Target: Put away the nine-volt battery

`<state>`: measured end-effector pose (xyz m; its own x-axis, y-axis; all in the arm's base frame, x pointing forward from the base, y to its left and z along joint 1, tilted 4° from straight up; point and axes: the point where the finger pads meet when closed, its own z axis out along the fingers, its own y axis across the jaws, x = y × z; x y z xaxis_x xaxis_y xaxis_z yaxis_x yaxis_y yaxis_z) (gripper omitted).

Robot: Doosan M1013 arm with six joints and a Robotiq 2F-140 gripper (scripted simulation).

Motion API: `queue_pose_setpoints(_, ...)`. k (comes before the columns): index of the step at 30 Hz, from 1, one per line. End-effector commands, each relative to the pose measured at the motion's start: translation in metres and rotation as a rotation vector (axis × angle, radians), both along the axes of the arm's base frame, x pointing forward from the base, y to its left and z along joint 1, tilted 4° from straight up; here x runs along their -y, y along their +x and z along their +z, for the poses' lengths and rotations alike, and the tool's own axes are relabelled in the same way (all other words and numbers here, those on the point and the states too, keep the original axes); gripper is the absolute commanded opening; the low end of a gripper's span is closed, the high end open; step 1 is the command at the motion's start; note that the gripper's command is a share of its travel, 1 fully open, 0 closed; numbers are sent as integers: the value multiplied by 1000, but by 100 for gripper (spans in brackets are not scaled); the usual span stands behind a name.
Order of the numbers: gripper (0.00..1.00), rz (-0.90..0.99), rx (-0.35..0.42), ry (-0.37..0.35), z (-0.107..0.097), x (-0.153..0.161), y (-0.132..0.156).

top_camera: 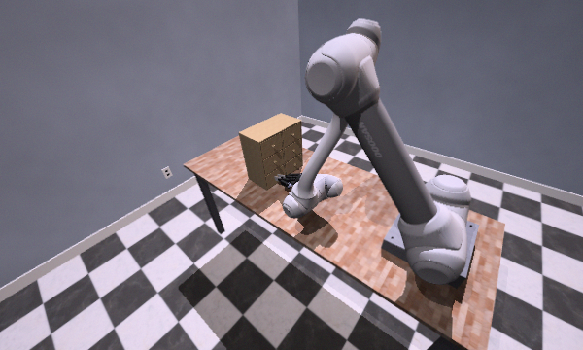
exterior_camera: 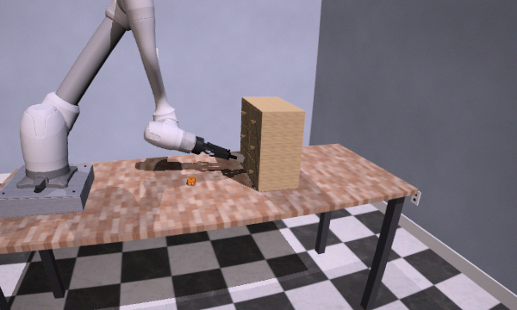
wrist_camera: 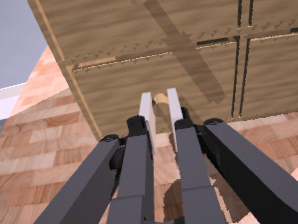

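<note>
The small wooden chest [top_camera: 255, 165] [exterior_camera: 280, 146] stands upright on the table, with two columns of three drawers. All its drawers look pushed in. My gripper [wrist_camera: 160, 103] [exterior_camera: 238, 158] reaches level with the bottom drawer in the left column as the wrist view shows it. Its fingers stand close together on both sides of that drawer's round knob [wrist_camera: 161, 98] and look shut on it. A small orange thing [exterior_camera: 191, 181] lies on the table in front of the chest; it is too small to tell whether it is the nine-volt battery. The drawers' contents are hidden.
The wooden table [top_camera: 369, 214] [exterior_camera: 125, 224] carries the chest and the arm's grey base plate [exterior_camera: 43, 205]. The arm's wrist hangs low over the table before the chest. A table edge [top_camera: 272, 226] runs past the chest's side in the top view.
</note>
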<state>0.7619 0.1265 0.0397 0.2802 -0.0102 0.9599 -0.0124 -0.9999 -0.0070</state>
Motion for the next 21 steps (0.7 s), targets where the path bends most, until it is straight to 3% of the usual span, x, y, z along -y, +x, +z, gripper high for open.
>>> queue_pose_setpoints(1,8,0,0,0,0,0,0)
queue_pose_setpoints(21,8,0,0,0,0,0,-2)
